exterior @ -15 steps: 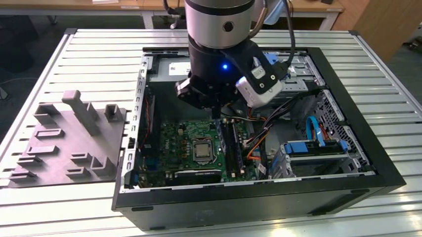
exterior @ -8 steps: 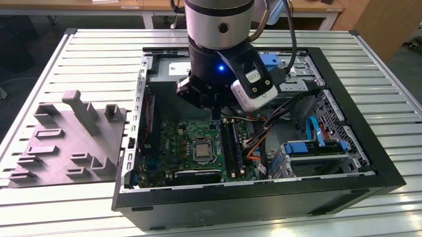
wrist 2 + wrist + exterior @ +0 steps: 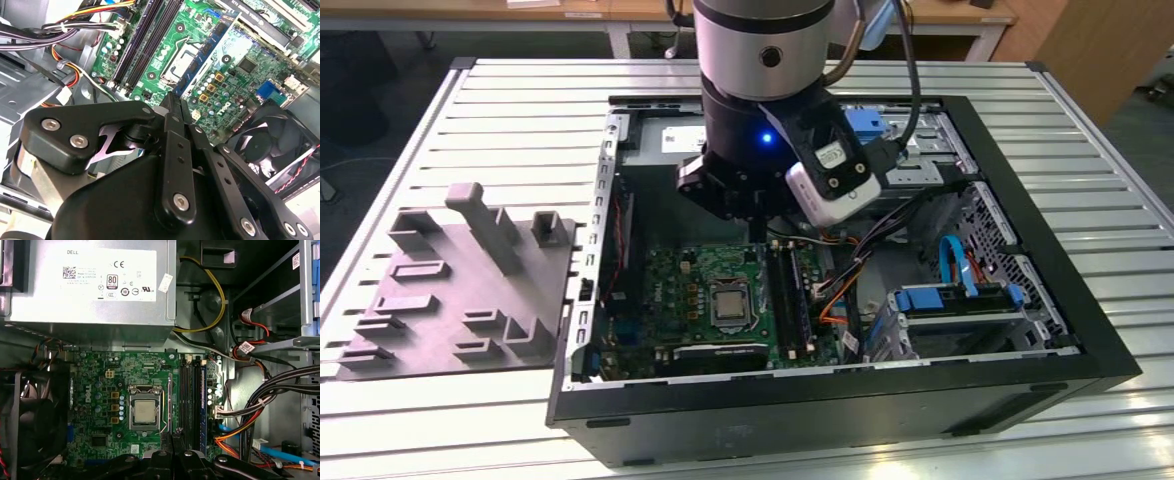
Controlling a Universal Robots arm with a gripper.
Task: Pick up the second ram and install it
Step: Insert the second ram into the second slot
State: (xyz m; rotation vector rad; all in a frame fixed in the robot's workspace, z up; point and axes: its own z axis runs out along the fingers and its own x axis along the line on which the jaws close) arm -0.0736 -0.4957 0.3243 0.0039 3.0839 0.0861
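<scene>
My gripper (image 3: 757, 222) is lowered inside the open computer case (image 3: 1067, 330), above the green motherboard (image 3: 680, 285). It is shut on the second ram (image 3: 212, 42), a blue-green stick with black chips that reaches out from the black fingertips (image 3: 170, 107) toward the board. In the first wrist view the ram (image 3: 170, 395) appears edge-on between the silver processor socket (image 3: 145, 410) and the long black slots (image 3: 187, 400), held above them. A blue strip (image 3: 203, 400) runs along the outermost slot. The gripper (image 3: 172, 442) sits at that picture's edge.
A grey power-supply box (image 3: 90, 285) borders the board. A black fan (image 3: 30, 410) sits on the board's far side from the slots. Cable bundles (image 3: 260, 405) crowd beside the slots. A blue drive bay (image 3: 961, 300) is at the exterior view's right, a grey fixture plate (image 3: 454, 290) outside the case at its left.
</scene>
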